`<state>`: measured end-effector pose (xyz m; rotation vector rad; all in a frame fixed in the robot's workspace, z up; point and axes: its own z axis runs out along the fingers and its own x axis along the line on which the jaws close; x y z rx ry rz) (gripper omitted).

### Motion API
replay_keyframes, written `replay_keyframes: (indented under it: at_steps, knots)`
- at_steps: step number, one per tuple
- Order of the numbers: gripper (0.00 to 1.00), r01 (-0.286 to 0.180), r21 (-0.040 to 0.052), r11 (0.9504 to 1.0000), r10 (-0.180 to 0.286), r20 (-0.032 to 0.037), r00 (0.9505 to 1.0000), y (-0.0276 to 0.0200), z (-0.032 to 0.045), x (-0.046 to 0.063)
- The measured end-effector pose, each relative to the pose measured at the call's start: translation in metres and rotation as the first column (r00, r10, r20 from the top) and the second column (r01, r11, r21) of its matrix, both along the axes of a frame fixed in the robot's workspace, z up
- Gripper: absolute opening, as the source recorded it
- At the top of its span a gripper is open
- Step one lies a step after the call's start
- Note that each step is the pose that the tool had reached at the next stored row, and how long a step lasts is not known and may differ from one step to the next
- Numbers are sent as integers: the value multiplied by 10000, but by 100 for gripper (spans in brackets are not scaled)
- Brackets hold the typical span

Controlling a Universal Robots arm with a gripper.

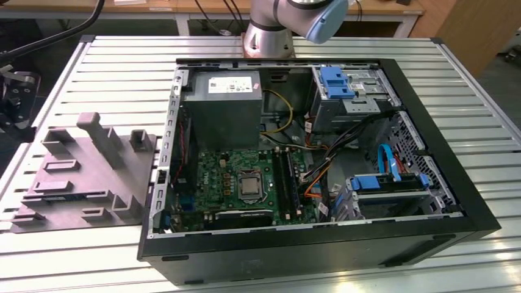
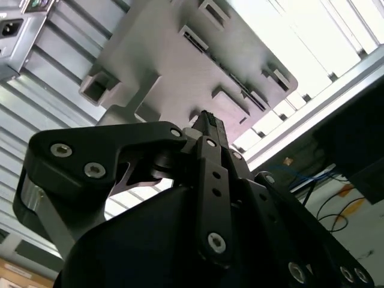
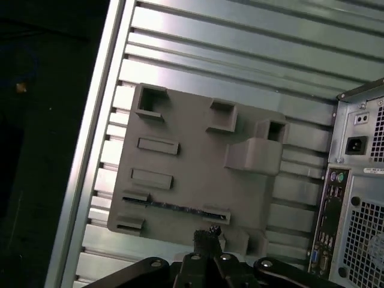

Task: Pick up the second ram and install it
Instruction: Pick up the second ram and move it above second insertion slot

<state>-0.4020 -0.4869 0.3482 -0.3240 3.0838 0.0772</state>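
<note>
Gripper [image 3: 207, 233] closed, slim dark ram [image 3: 177, 207] in holder [image 3: 192, 162]

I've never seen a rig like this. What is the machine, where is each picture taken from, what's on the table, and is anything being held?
The machine is a single robot arm standing at the far edge of a slatted metal table. The exterior view comes from a camera off the arm. It looks down on an open computer case with a green motherboard inside. A grey holder plate lies beside the case, at the exterior view's left. Both wrist views come from cameras riding on the arm, and they show its black gripper close to that plate. A thin dark strip in the plate's long slot is probably the second ram, seen edge-on. I cannot tell whether the gripper holds anything.
</note>
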Motion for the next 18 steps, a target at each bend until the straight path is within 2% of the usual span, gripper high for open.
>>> replay_keyframes:
  at_steps: [4, 9, 14, 18]
  knots:
    - [10, -730, -2, 9973, 730, 0, 9973, 0, -16, 0]
    - [10, -1622, -4, 9868, 1622, -1, 9868, 0, -35, 0]
    - [10, -2518, -7, 9678, 2518, -1, 9678, 0, -54, 0]
    - [10, -3222, -10, 9467, 3222, -2, 9467, 0, -69, 0]
